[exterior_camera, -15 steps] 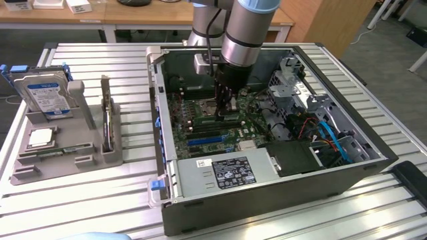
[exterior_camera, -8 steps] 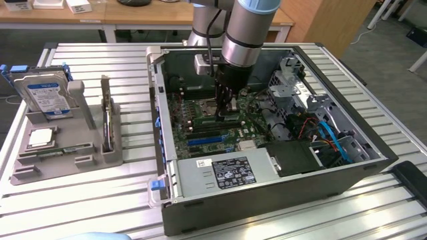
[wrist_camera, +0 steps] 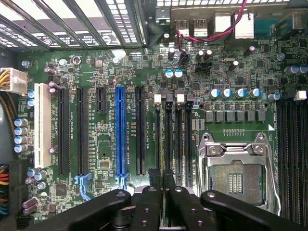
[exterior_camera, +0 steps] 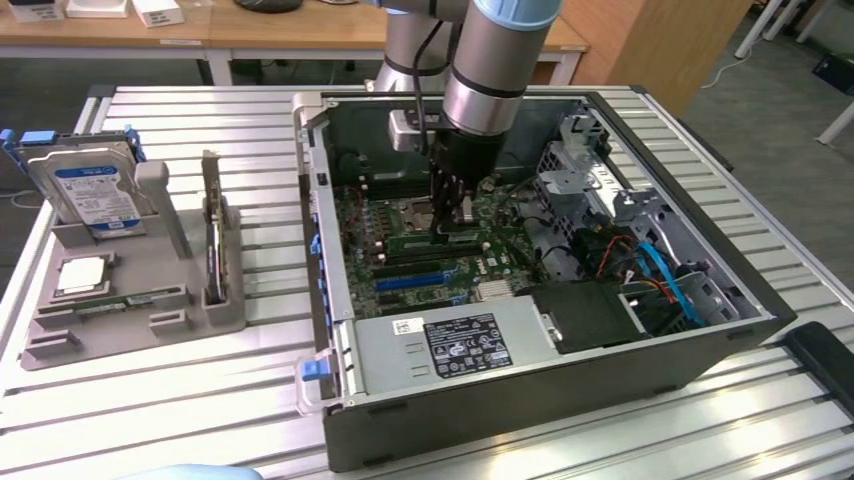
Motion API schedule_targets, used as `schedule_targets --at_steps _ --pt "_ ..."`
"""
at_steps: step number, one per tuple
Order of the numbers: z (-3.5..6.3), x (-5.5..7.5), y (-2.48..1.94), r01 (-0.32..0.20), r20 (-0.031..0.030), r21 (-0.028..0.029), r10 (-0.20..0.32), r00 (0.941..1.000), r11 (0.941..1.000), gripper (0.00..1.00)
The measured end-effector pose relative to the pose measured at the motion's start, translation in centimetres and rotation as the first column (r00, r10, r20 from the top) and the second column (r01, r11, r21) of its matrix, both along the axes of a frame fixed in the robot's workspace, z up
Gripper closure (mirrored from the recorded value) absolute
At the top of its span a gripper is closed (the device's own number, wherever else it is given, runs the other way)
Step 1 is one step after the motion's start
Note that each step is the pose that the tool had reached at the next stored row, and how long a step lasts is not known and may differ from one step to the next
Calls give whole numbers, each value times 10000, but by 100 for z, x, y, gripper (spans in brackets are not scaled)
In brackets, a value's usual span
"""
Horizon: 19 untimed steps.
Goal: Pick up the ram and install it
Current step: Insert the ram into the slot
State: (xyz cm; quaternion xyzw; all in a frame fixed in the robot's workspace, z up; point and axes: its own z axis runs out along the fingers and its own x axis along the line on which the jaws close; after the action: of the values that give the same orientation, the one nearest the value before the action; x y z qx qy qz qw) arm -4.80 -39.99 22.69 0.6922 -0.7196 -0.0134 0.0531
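Claw [exterior_camera: 454, 228] [wrist_camera: 162, 185]: closed, black fingers pinched on the ram's thin edge.
Ram [exterior_camera: 467, 238]: green stick at the fingertips, low over the motherboard [wrist_camera: 106, 77] inside the open case [exterior_camera: 534, 400].
Memory slots [wrist_camera: 168, 139]: directly under the claw, side by side.
Processor socket [wrist_camera: 236, 178]: just beside the claw, pin field bare.
Blue slot [wrist_camera: 120, 130]: near, on the claw's other side.
Power supply [exterior_camera: 454, 345]: farther off, against the case wall.
Tray [exterior_camera: 174, 320]: well apart from the claw, outside the case, holding a hard drive [exterior_camera: 91, 195].
Arm [exterior_camera: 487, 70]: drops vertically into the case.
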Motion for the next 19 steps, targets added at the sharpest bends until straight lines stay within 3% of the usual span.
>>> schedule_targets --at_steps 19 --pt "0 2 -2 -138 -15 -12 138 9999 9999 87"
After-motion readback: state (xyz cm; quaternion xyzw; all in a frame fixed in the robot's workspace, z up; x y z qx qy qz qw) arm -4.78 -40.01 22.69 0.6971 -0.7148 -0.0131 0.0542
